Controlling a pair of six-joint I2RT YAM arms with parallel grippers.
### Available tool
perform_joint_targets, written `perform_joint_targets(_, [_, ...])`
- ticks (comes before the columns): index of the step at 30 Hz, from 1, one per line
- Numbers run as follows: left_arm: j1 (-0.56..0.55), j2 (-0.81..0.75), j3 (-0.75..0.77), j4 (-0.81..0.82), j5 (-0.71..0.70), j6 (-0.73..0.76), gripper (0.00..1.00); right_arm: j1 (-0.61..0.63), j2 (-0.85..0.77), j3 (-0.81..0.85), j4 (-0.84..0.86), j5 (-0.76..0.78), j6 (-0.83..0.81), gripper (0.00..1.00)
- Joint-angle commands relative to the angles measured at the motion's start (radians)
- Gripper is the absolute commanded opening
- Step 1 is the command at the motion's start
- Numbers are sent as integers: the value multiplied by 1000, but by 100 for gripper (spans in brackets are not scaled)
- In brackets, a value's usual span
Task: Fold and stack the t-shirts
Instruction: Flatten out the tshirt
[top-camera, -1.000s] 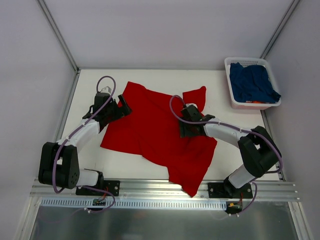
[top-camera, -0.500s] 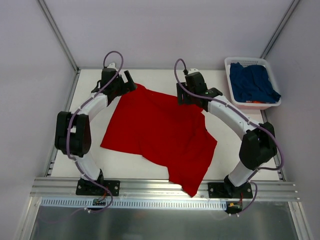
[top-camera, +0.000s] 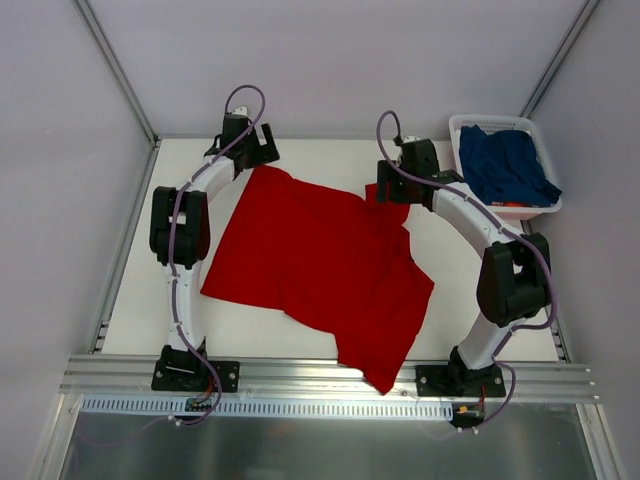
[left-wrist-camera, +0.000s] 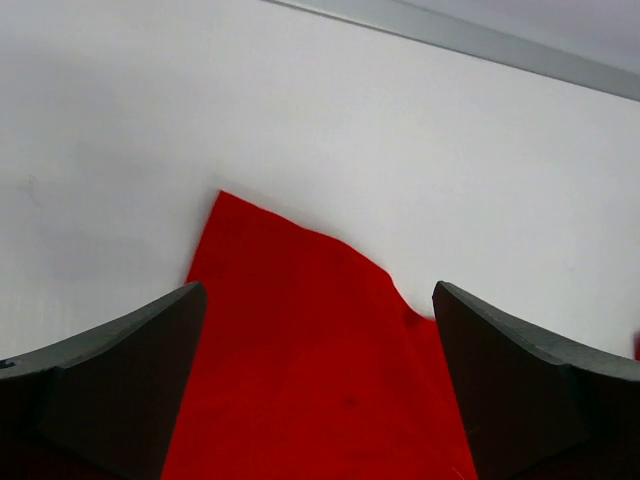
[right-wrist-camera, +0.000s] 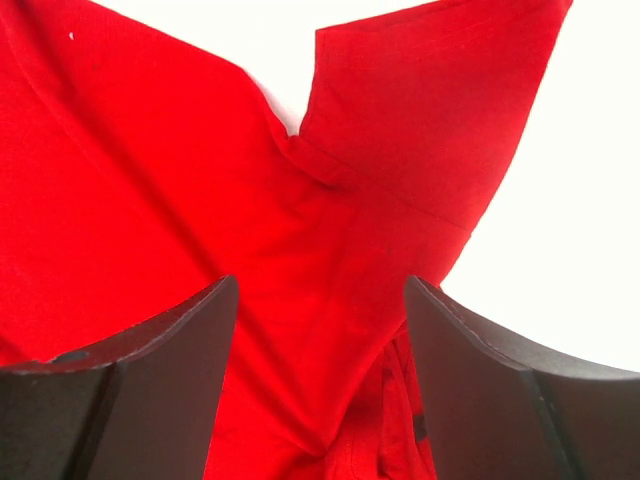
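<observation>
Two t-shirts. Red t-shirt (top-camera: 315, 270) spread out on white table (top-camera: 250, 330), one sleeve sticking out toward near table edge, one sleeve sticking out at far right corner. Navy t-shirt (top-camera: 505, 165) bunched inside single white plastic basket (top-camera: 510, 211), right of red t-shirt, apart from it. Two grippers: left gripper (left-wrist-camera: 320, 300) over red t-shirt's far left corner, fingers spread wide, holding nothing; right gripper (right-wrist-camera: 320, 290) over its far right sleeve, fingers apart, cloth lying loose below.

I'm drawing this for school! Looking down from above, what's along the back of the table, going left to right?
left gripper → right gripper → white basket holding the navy t-shirt
</observation>
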Motion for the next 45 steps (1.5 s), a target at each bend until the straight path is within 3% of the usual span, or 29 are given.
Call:
perform_joint_targets(1, [19,42,112,-49,-94,84,99,-24,-29,-32,55,-82,-18,71])
perform_joint_targets(12, [62,168,287,-167,-100,158,99,-47,-57,-113,120,-136,2,71])
perform_joint_targets(19, [74,189,299,-186,-67,158,99,-52,-70,-133,131,-134,10,72])
perform_joint_targets(33, [76,272,403,-210,156,115,99,-56,-78,-152,138,-147,19,72])
perform_joint_targets(41, [77,154,290,-213,95,93,99,-70,-144,-213,167,-97,36,72])
perform_joint_targets(45, [82,55,129,-206,79,58,99,-76,-210,-306,207,-96,77,72])
